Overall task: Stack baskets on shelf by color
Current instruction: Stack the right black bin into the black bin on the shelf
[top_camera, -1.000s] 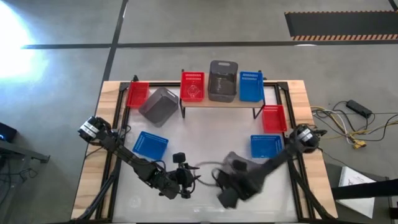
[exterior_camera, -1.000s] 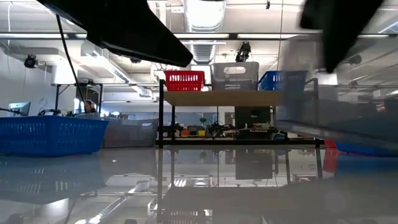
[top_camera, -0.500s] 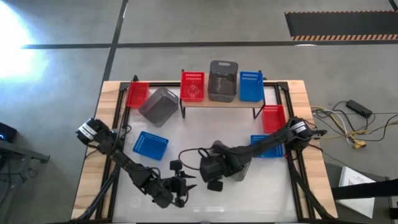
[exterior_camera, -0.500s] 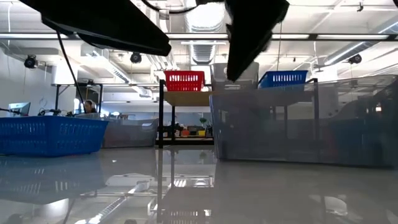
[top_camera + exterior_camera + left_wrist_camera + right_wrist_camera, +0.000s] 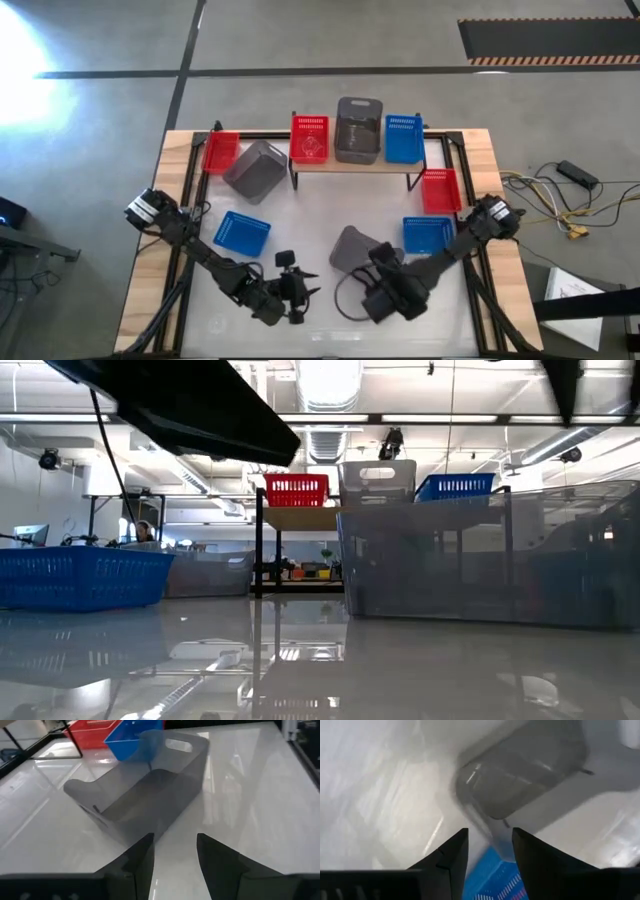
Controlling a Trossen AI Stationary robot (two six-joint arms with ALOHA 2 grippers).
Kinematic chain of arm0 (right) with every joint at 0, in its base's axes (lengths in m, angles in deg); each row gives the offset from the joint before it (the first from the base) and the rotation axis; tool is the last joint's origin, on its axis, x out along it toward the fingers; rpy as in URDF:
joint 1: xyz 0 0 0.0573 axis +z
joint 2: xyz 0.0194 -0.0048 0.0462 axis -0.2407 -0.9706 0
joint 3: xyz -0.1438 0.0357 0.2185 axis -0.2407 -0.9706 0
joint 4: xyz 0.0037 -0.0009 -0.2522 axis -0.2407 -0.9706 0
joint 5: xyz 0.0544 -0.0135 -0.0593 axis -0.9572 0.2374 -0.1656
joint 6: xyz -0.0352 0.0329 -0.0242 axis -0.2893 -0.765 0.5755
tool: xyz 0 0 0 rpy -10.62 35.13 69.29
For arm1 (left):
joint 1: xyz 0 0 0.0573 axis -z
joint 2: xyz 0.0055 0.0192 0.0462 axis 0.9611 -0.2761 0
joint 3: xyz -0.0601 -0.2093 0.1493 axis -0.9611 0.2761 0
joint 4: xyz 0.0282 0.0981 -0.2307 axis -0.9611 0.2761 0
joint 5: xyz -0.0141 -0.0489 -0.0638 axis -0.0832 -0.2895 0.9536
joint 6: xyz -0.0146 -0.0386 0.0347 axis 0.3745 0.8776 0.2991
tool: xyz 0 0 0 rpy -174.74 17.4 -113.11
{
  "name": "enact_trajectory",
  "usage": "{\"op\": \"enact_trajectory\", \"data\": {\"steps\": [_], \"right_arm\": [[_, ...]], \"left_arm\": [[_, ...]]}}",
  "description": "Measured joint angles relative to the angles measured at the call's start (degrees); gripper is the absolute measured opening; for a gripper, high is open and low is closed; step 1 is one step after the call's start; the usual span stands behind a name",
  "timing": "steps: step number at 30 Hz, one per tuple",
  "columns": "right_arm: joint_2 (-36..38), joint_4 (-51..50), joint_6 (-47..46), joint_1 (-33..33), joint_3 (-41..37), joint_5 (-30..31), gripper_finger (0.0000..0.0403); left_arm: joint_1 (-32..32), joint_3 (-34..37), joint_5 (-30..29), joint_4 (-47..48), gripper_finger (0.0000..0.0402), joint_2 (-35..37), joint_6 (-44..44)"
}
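Observation:
A translucent grey basket (image 5: 350,247) stands upright on its bottom on the white table near the middle; it also shows in the low view (image 5: 480,560). My left gripper (image 5: 305,289) is open and low, just to the basket's left, facing it (image 5: 145,790). My right gripper (image 5: 373,287) is open and raised above the table on the basket's near side, looking down on the basket (image 5: 520,775). The shelf (image 5: 355,163) at the far edge bears a red basket (image 5: 309,138), a grey basket (image 5: 358,128) and a blue basket (image 5: 403,138).
More baskets stand on the table: a red one (image 5: 221,150) and a grey one (image 5: 255,168) at the far left, a blue one (image 5: 242,232) at the left, and a red one (image 5: 440,190) and a blue one (image 5: 428,235) at the right. A person sits in the room behind.
The grey basket, tilted and off the table at the right a second ago, has come toward the table's middle and now stands level on the table. My right gripper went left with it, then drew back toward the near edge and up, away from it.

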Motion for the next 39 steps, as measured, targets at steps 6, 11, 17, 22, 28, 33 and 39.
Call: {"op": "enact_trajectory", "data": {"steps": [6,11,17,22,28,33,39], "right_arm": [[0.51,2.19,1.93,2.90,-7.57,7.66,0.0124],[0.59,5.44,2.64,3.16,-12.78,3.68,0.0110],[0.86,13.19,1.99,3.05,-17.04,1.86,0.0087],[0.55,24.68,1.37,2.42,-17.13,1.20,0.0032],[0.43,34.15,-4.37,0.49,-15.90,1.21,0.0009],[0.35,39.93,-8.79,-3.35,-15.25,1.71,0.0009],[-1.28,44.87,-7.00,-7.54,-15.41,1.15,0.0030]], "left_arm": [[-1.89,-0.36,0.48,-3.61,0.0132,-3.76,-0.40],[-2.19,-0.37,1.12,-6.42,0.0132,-7.31,-0.35],[-2.19,-0.39,1.23,-6.88,0.0132,-7.93,-0.33],[-0.54,-0.67,1.25,-6.93,0.0132,-4.63,-1.78],[2.64,-0.63,-0.22,-6.48,0.0132,-0.34,-3.90],[4.17,-0.70,-1.56,-6.42,0.0132,0.57,-5.12],[4.30,-0.20,-1.62,-6.38,0.0132,0.59,-4.67]]}}
